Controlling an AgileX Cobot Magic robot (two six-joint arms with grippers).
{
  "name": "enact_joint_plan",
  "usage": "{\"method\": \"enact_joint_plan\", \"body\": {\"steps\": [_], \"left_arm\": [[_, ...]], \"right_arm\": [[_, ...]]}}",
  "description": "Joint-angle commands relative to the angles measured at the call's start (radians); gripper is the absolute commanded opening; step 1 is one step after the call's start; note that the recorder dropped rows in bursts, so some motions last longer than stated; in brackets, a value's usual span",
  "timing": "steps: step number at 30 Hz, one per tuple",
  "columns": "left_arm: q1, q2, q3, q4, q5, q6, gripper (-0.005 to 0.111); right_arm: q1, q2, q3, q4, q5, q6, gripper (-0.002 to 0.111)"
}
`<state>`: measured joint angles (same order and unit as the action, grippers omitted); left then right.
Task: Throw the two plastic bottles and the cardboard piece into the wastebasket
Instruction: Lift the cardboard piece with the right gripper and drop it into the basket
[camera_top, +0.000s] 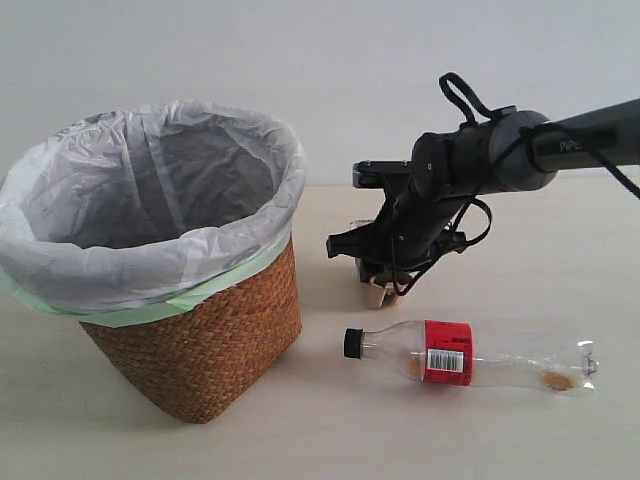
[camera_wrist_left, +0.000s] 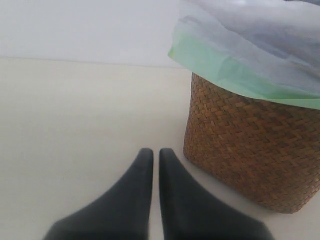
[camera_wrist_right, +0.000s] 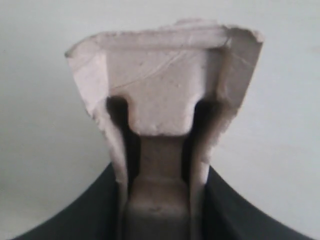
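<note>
Cardboard piece (camera_wrist_right: 165, 80), one: held clamped in the right pincer (camera_top: 385, 278), low over the table (camera_top: 520, 440); the wastebasket (camera_top: 210, 350), one, is found toward the left pincer (camera_wrist_left: 155, 157), rim higher. Bottle (camera_top: 447, 352), one seen: laid flat nearest the right pincer, cap toward wastebasket; second unseen. The left pincer is closed, empty

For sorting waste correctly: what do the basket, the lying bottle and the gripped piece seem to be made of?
Wastebasket: woven wicker or similar fibre, brown and matte; plaited strands show. Bottle: clear glossy plastic, see-through with highlights. Cardboard piece: probably thin folded card, beige, fairly smooth; its edges look cleanly cut.
</note>
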<state>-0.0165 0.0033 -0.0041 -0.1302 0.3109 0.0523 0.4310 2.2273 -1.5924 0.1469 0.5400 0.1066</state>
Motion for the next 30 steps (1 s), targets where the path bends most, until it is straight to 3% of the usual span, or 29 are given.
{"method": "enact_joint_plan", "body": {"steps": [1,8,14,22,30], "left_arm": [[0.001,-0.003,0.004,0.003,-0.001,-0.008,0.004],[0.001,-0.003,0.004,0.003,-0.001,-0.008,0.004],[0.001,-0.003,0.004,0.003,-0.001,-0.008,0.004],[0.001,-0.003,0.004,0.003,-0.001,-0.008,0.004],[0.001,-0.003,0.004,0.003,-0.001,-0.008,0.004]], "right_arm": [[-0.002,-0.07,-0.005,-0.006,0.026,-0.01,0.001],[-0.004,-0.237,0.021,-0.16,0.14,0.109,0.001],[-0.061,-0.386,0.259,-0.223,0.025,0.177,0.001],[-0.209,-0.604,0.537,-0.223,0.032,0.155,0.001],[-0.213,-0.844,0.593,-0.336,0.148,0.154,0.001]]}}
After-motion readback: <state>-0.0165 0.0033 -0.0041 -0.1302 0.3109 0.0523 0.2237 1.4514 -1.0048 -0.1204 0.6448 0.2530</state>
